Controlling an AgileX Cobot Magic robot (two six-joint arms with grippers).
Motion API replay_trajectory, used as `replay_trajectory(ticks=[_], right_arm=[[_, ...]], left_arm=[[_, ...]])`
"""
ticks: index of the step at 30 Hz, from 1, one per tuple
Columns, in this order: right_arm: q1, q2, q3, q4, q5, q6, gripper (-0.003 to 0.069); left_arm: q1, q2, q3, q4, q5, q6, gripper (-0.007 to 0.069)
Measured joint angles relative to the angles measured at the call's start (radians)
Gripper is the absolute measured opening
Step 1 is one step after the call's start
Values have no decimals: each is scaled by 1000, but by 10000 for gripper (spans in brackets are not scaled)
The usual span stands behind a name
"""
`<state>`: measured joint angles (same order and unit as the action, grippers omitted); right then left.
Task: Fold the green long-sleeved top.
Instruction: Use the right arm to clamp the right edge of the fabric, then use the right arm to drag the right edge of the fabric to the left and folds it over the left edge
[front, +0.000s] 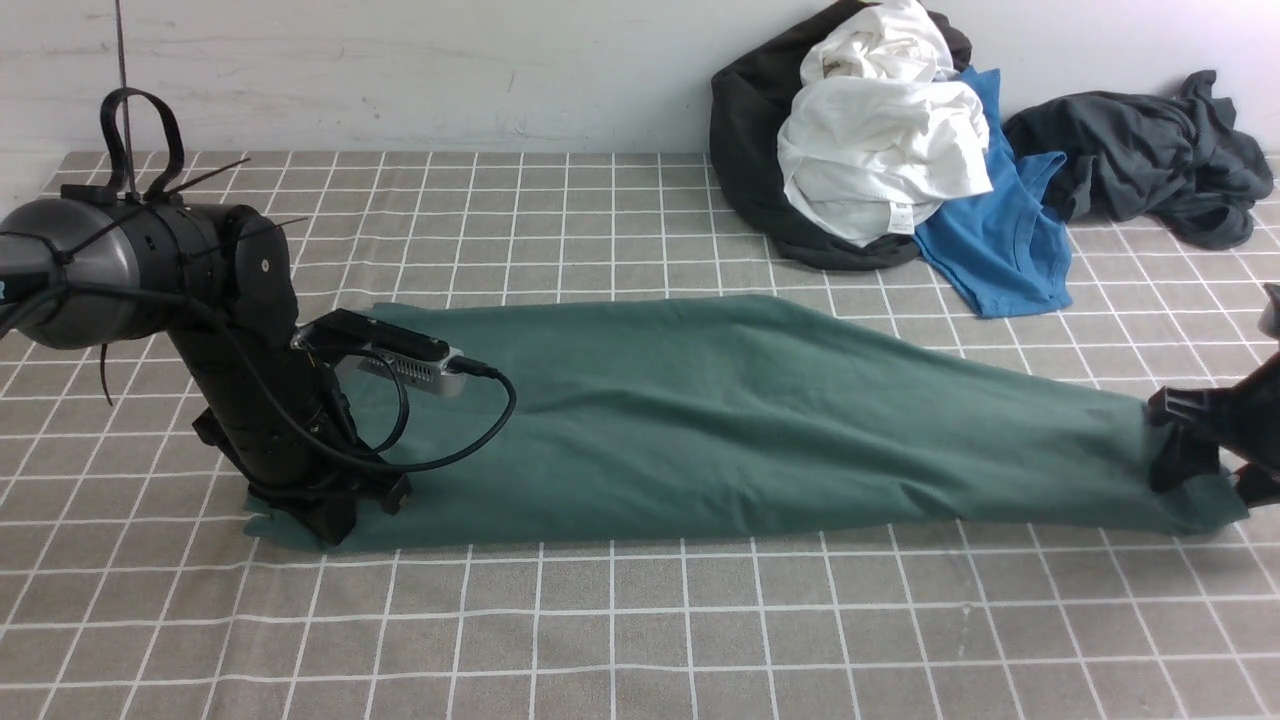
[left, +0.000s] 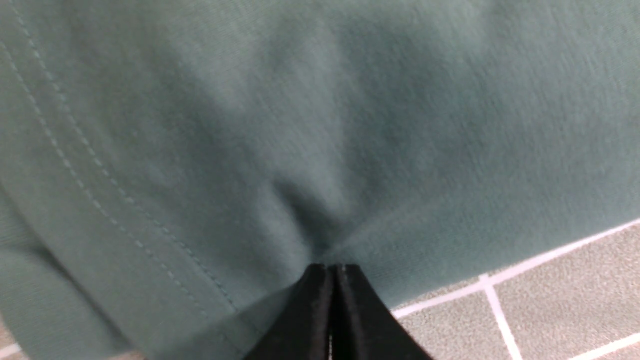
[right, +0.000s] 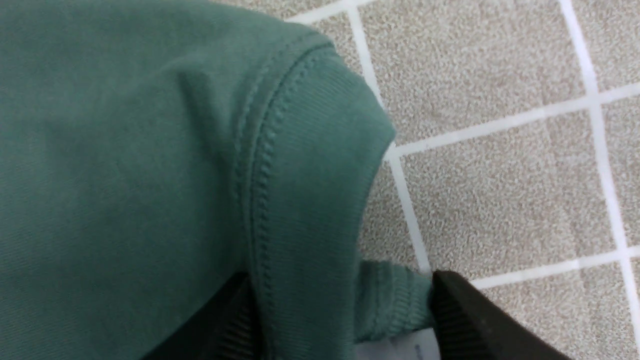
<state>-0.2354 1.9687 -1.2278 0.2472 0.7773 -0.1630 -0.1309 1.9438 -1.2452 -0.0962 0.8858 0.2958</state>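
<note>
Left gripper: closed, pinching stitched edge of green top. Right gripper: jaws apart, astride ribbed collar at opposite end. Top lay stretched long across checked surface, between both arms. Pile of other clothes lay behind, apart.

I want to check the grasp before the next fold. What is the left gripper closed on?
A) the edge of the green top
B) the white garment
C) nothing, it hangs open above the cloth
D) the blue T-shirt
A: in the left wrist view the left gripper has its jaws pressed together on the green top, and the fabric puckers toward the tips.
</note>
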Motion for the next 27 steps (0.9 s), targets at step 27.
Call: replay_trajectory(ticks=[27], right_arm=[[319, -326, -475, -294, 317, 33, 73]], left_arm=[[12, -461, 12, 53, 29, 0, -7]])
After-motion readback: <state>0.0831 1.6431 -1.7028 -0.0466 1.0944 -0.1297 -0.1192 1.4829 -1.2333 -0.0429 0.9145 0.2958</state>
